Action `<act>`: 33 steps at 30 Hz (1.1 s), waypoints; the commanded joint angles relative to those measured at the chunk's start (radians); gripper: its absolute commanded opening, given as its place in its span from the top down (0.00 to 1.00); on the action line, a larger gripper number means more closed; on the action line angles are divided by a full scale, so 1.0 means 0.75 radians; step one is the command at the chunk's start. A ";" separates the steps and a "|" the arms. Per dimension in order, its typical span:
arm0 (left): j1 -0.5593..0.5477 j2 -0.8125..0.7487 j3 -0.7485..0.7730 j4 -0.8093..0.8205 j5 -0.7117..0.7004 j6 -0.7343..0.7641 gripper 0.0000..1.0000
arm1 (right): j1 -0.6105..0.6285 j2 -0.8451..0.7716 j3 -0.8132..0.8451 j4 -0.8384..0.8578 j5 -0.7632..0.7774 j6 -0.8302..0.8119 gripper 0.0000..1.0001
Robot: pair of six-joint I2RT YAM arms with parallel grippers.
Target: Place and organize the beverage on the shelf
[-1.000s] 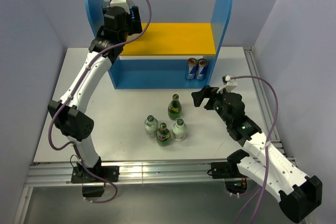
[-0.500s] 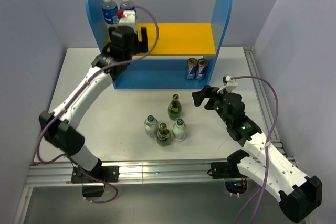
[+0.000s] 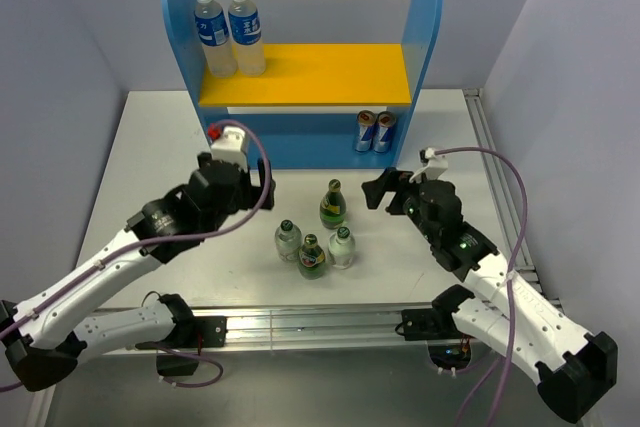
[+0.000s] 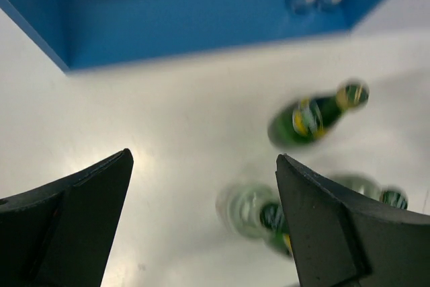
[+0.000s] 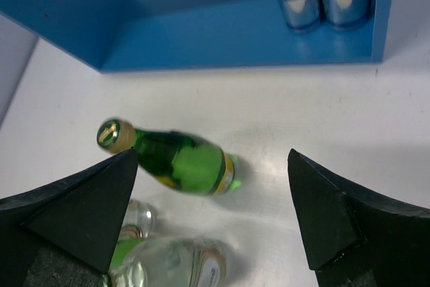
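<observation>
Two clear plastic bottles (image 3: 210,32) on shelf (image 3: 300,142), L end of yellow upper board (image 3: 330,75), side by side, long axes vertical, caps up. Four glass bottles upright on table (image 3: 150,167), necks up: dark green bottle (image 3: 332,205) nearest shelf, other three (image 3: 312,257) clustered just in front. L gripper (image 4: 203,158) fingers apart, empty, left of cluster. R gripper (image 3: 378,190) fingers apart, empty, right of it.

Bright, even light from above in the top view, everything sharp but the moving left arm, with a glare strip shining on the rail (image 3: 300,319) at the near edge. The left wrist view is smeared with motion blur, the dark green bottle (image 4: 310,120) streaked. The right wrist view is crisper, with a soft shadow beside that bottle.
</observation>
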 commanded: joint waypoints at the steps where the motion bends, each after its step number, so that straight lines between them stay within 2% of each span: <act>1: -0.118 -0.083 -0.141 -0.093 0.024 -0.231 0.06 | 0.156 -0.045 0.101 -0.166 0.109 0.029 0.00; 7: -0.231 -0.202 -0.321 -0.058 0.059 -0.368 0.05 | 0.529 -0.045 0.197 -0.442 0.484 0.206 0.00; 9: -0.290 -0.215 -0.372 -0.044 0.034 -0.410 0.05 | 0.707 -0.041 0.210 -0.526 0.625 0.296 0.00; 13: -0.388 -0.231 -0.450 0.022 -0.023 -0.491 0.05 | 0.891 0.012 0.196 -0.631 0.707 0.431 0.00; 17: -0.450 -0.217 -0.505 0.052 -0.054 -0.534 0.05 | 1.016 0.065 0.110 -0.604 0.724 0.568 0.00; 23: -0.481 -0.208 -0.570 0.089 -0.119 -0.592 0.05 | 1.041 0.161 0.007 -0.416 0.699 0.604 0.00; 28: -0.493 -0.204 -0.685 0.226 -0.117 -0.651 0.05 | 1.041 0.292 -0.038 -0.290 0.717 0.618 0.00; 33: -0.538 -0.164 -0.781 0.347 -0.217 -0.716 0.05 | 1.041 0.360 -0.099 -0.130 0.777 0.585 0.00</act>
